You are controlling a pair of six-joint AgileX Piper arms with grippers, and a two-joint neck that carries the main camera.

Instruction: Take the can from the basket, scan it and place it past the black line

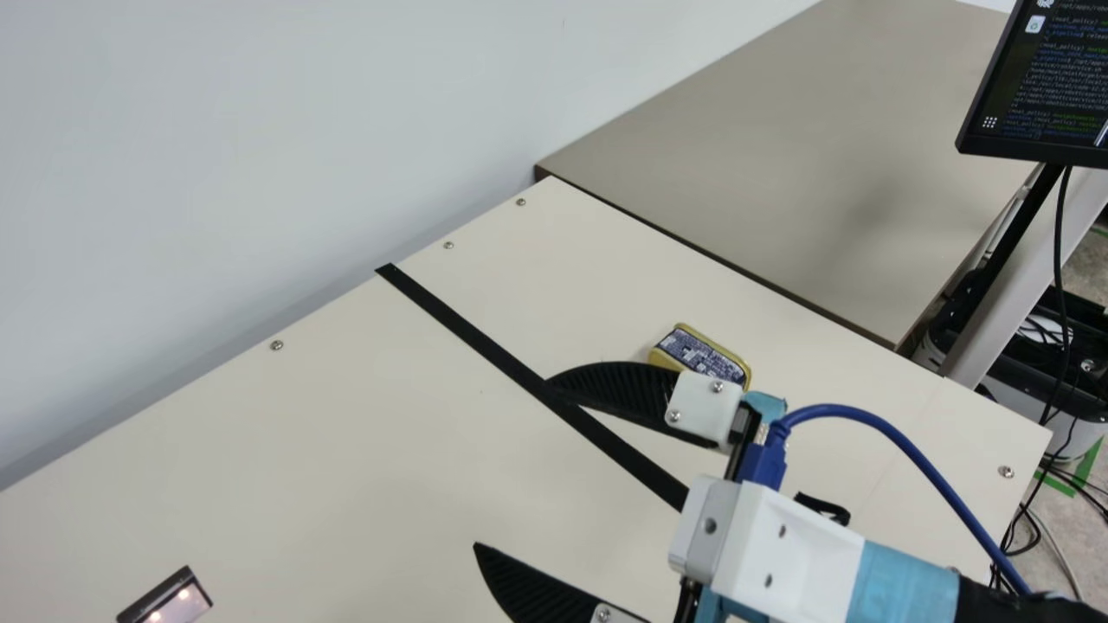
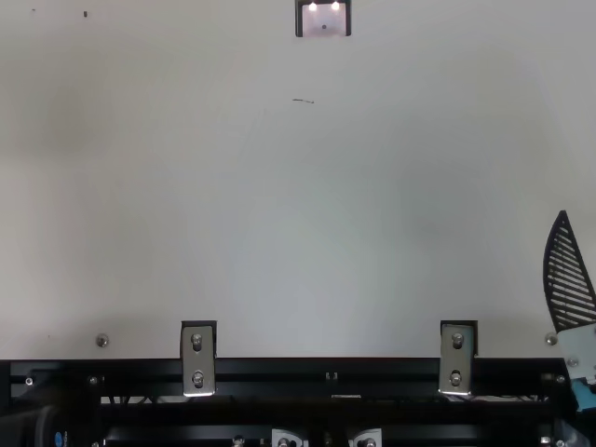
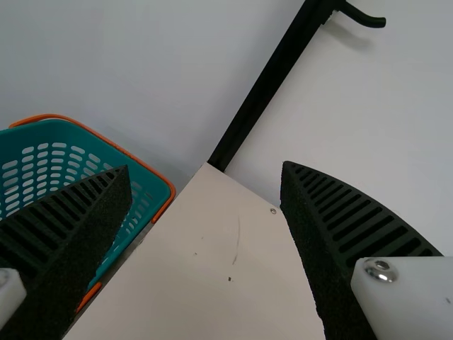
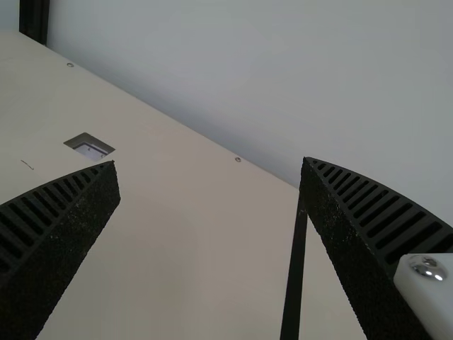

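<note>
While the right gripper (image 1: 512, 463) has its two ribbed fingers spread wide in the lower middle of the main view, bench surface and part of the black line (image 1: 485, 343) lie between them. The upper finger overlaps the near edge of the yellow can (image 1: 699, 355), right of centre; whether they touch, I cannot tell. The can rests on the bench (image 1: 363, 450), past the black line.

Behind those fingers, the right arm (image 1: 900, 575) slants in from the lower right corner, aimed leftward, with a blue cable (image 1: 905, 450) arching above it. At the top view's right edge, one of its fingers points upward. Its wrist view shows the black line running down beside one finger, and the scanner window (image 4: 89, 146) at upper left. That lit window also sits at the main view's lower left and the top view's upper edge.

Between the well-parted fingers of the left gripper (image 3: 205, 165), its wrist view shows a corner of the bench and a black post (image 3: 265, 88) against the wall. A teal basket (image 3: 64, 152) with an orange rim stands at that view's left, beside the bench, partly behind one finger.
</note>
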